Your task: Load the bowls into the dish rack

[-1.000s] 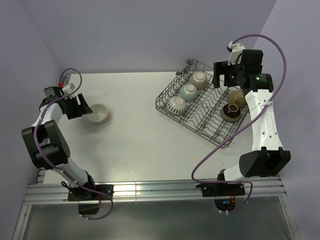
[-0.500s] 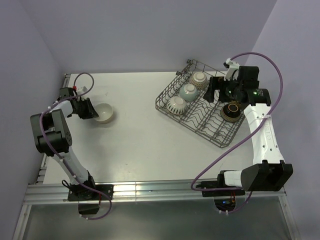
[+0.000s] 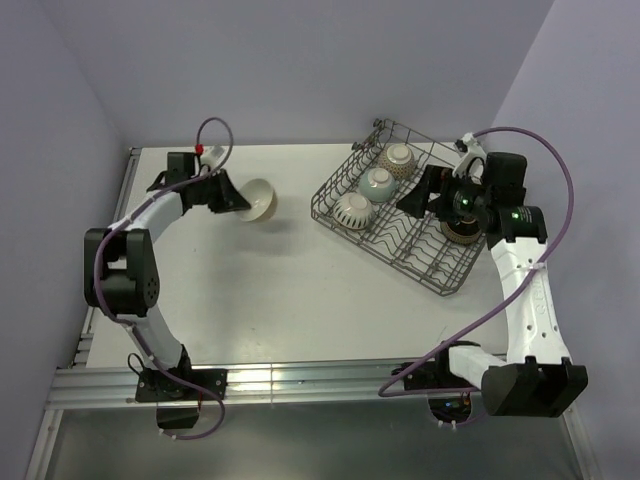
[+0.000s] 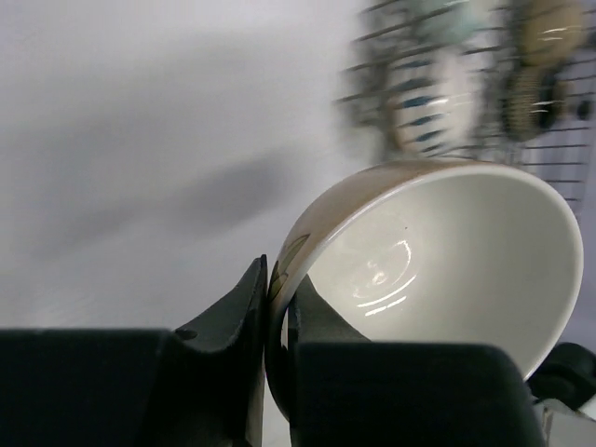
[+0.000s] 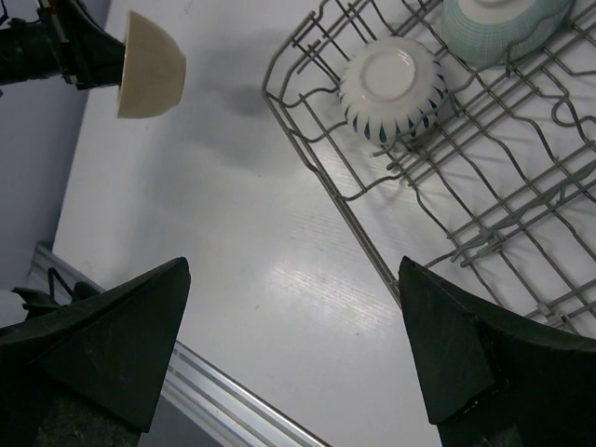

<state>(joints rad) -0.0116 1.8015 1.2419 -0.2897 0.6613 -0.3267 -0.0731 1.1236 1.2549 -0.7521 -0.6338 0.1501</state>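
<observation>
My left gripper (image 3: 232, 195) is shut on the rim of a cream bowl (image 3: 259, 200), one finger inside and one outside. The bowl (image 4: 438, 251) hangs tipped on its side above the table, left of the dish rack (image 3: 410, 235). In the rack stand a lattice-patterned bowl (image 3: 352, 210), a pale teal bowl (image 3: 377, 183) and a cream patterned bowl (image 3: 398, 157). A dark bowl (image 3: 462, 228) sits further right, partly hidden by my right arm. My right gripper (image 3: 420, 195) hovers open over the rack with nothing between its fingers.
The right wrist view looks down on the rack's near rim (image 5: 339, 200), the cream patterned bowl (image 5: 391, 88), the teal bowl (image 5: 503, 23) and the held cream bowl (image 5: 149, 65). Purple cables loop off both arms. Walls close in behind and at both sides.
My left gripper closed on the cream bowl's rim, lifted it off the table and carried it right toward the rack. My right gripper swung lower and leftward over the rack, still open.
</observation>
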